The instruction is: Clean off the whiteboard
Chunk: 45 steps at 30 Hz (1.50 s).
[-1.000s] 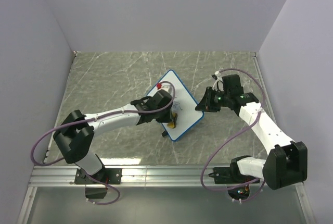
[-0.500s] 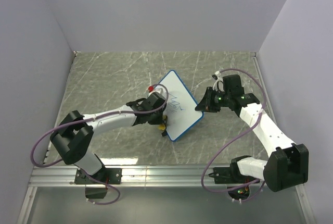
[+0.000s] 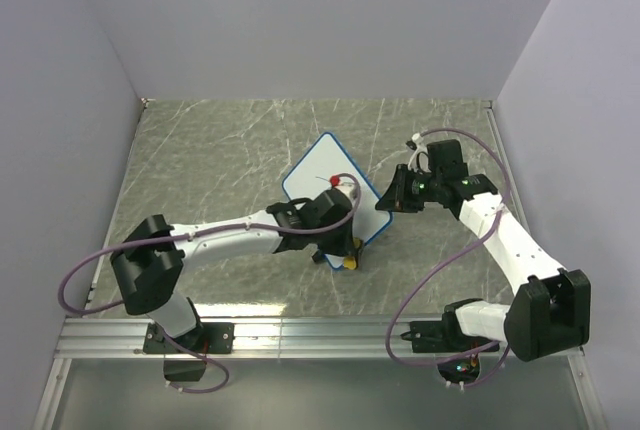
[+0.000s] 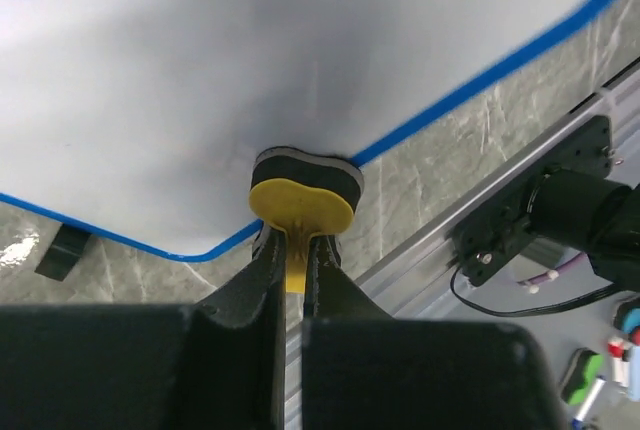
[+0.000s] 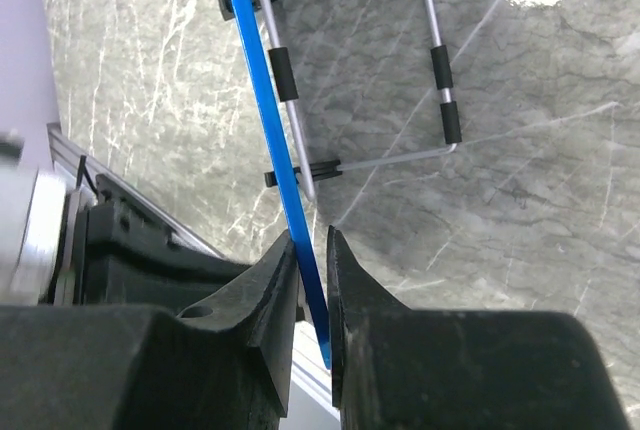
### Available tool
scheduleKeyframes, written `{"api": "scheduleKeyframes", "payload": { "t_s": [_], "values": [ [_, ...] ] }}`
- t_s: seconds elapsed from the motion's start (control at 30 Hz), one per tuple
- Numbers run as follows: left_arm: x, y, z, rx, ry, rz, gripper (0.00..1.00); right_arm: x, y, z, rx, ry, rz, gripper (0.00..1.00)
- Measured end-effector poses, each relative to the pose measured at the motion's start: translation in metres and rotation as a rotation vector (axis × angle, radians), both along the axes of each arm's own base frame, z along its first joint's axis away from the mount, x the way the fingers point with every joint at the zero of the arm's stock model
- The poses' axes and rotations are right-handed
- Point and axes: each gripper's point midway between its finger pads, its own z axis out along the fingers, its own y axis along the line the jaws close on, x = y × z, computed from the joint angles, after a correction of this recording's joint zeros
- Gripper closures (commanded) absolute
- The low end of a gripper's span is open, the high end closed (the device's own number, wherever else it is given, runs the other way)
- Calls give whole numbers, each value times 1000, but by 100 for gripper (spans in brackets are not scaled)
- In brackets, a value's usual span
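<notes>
Centrally on the table [image 3: 200, 150] sits the whiteboard [image 3: 322, 165]; left gripper [image 4: 293, 250], jaws clamped on the yellow eraser [image 4: 300, 205], meets its 6 o'clock corner; right gripper [image 5: 311, 255], jaws pinching its 3 o'clock blue rim

table [image 3: 200, 160]: grey marbled top | on it: whiteboard [image 3: 322, 162], tilted, apparently propped on wire stand [image 5: 430, 50]

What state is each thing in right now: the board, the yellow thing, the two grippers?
left gripper: shut on the eraser.
right gripper: shut on the rim of the whiteboard.
eraser: pad pressed against the whiteboard near a corner.
whiteboard: not yet wiped clean, a blue scribble left.
wire stand: swung out behind the whiteboard.
</notes>
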Motion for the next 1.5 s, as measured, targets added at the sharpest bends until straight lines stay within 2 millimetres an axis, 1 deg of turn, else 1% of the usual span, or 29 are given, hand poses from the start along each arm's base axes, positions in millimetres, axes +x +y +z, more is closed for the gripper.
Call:
{"api": "scheduleKeyframes", "payload": {
  "t_s": [0.03,0.1,0.17,0.23,0.3,0.4,0.5,0.63,0.7,0.8,0.83,0.93,1.07,1.17,1.27,1.4,1.5],
  "values": [
    [2,5,-2,-13,14,14,100,0,0,0,1,-2,0,100],
    [8,24,-12,-5,41,63,100,0,2,2,7,-1,4,100],
    [20,49,-26,20,74,135,100,-1,3,3,13,1,4,100],
    [35,76,-35,44,93,221,100,-1,4,4,21,6,-3,100],
    [47,94,-36,53,102,280,100,-3,5,7,33,12,-17,100],
    [71,113,-26,54,66,358,100,-4,5,12,44,8,-29,100],
    [93,118,-13,43,26,403,100,-6,5,12,48,12,-33,100],
    [126,116,7,11,-32,435,100,-9,4,10,49,13,-34,100],
    [140,113,9,4,-44,441,100,-11,3,11,50,7,-34,100],
    [153,106,1,5,-38,441,100,-15,3,10,51,6,-35,100],
    [154,104,-5,8,-32,435,100,-16,2,9,52,6,-35,100],
    [147,98,-19,27,-21,414,100,-18,2,8,51,9,-38,100],
    [144,97,-21,9,-50,418,100,-19,1,8,50,11,-38,100],
    [137,97,-23,-1,-64,413,100,-19,1,8,50,11,-38,100],
    [131,91,-23,14,-85,401,100,-19,1,8,47,10,-38,100],
    [113,76,-19,47,-113,356,100,-18,-1,6,37,11,-41,100],
    [91,55,-9,52,-118,284,100,-16,-3,2,20,10,-46,100]
  ]
}}
